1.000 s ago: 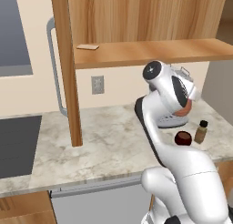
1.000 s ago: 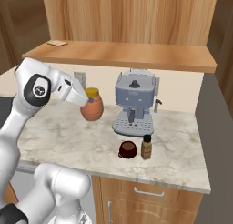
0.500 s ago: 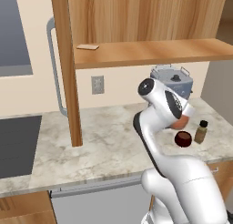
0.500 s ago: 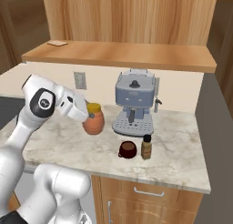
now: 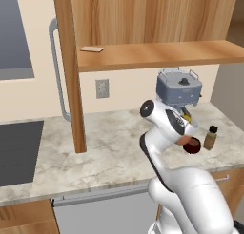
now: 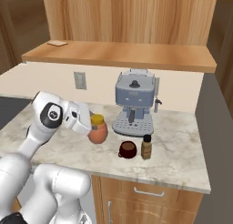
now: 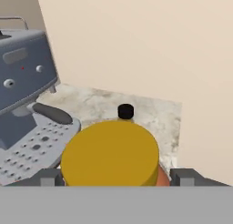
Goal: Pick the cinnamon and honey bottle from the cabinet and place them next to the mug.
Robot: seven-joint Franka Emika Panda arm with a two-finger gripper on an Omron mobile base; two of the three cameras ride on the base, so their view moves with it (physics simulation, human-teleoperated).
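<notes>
My gripper (image 6: 96,125) is shut on the honey bottle (image 6: 98,132), a squat orange jar with a yellow lid (image 7: 110,152). One dark finger (image 7: 50,176) shows on each side of that lid. The jar is low at the marble counter, left of the mug (image 6: 127,149); whether it touches the counter I cannot tell. The cinnamon (image 6: 146,146) stands upright just right of the mug, and its dark cap (image 7: 125,111) shows beyond the lid. From the left, the mug (image 5: 192,145) and cinnamon (image 5: 209,137) sit right of my arm. The cabinet (image 5: 152,54) shelf hangs above.
A blue-grey coffee machine (image 6: 134,107) stands against the wall right behind the jar and mug. The cabinet's open door edge (image 5: 66,62) with its grey handle reaches down to the counter at the left. A small flat piece (image 5: 91,49) lies on the shelf. A dark cooktop (image 5: 19,150) is far left.
My arm has come down from mid-height to the counter with the honey bottle in the gripper, drifting slightly right toward the mug. The mug and the cinnamon have stayed put.
</notes>
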